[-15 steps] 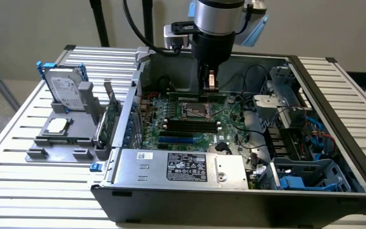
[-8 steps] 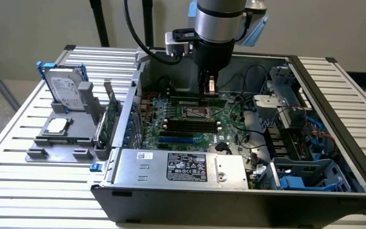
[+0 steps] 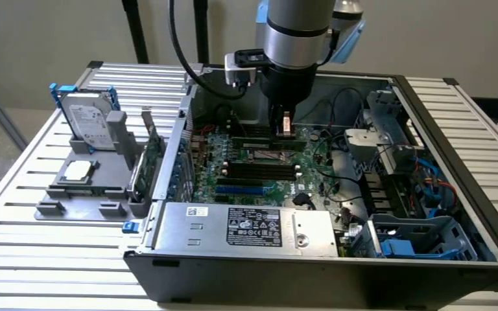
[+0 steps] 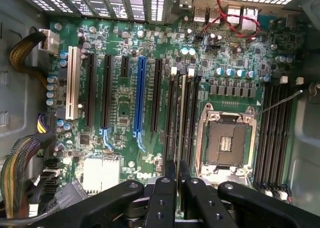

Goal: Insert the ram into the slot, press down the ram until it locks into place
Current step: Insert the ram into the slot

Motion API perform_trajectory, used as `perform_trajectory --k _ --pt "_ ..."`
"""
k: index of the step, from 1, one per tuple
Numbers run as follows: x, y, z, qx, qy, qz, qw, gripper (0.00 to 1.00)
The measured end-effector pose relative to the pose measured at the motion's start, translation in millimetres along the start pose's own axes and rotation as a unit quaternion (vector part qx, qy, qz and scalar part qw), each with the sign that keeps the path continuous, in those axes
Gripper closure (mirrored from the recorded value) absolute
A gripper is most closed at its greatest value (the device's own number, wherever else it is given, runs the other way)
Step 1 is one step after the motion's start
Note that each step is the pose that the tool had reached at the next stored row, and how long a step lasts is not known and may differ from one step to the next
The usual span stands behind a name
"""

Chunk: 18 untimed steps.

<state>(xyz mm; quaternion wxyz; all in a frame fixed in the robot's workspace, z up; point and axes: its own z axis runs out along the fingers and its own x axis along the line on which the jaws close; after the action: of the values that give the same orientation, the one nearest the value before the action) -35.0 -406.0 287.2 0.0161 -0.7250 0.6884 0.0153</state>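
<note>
Slatted metal table [image 3: 20,201] bearing an open computer case [image 3: 318,278], tool [image 4: 178,177] narrow, pinching the ram [image 4: 181,118] upright along a black slot [image 4: 182,81], beside the processor socket [image 4: 223,140]

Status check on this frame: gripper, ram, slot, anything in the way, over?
Gripper jaws shut on the ram. Ram lined up along the black memory slots beside the CPU socket; seating not discernible. No cable across them.

Motherboard [image 4: 122,138] and ram [image 3: 258,144] are green, memory slots [image 4: 172,112] black, socket [image 4: 140,97] silver, hand [image 4: 178,174] black.
</note>
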Motion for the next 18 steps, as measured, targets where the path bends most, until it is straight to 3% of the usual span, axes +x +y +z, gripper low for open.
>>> perform_trajectory --k 18 --pt "2.0 1.3 32.6 0.0004 0.0001 0.009 1.0000 0.86"
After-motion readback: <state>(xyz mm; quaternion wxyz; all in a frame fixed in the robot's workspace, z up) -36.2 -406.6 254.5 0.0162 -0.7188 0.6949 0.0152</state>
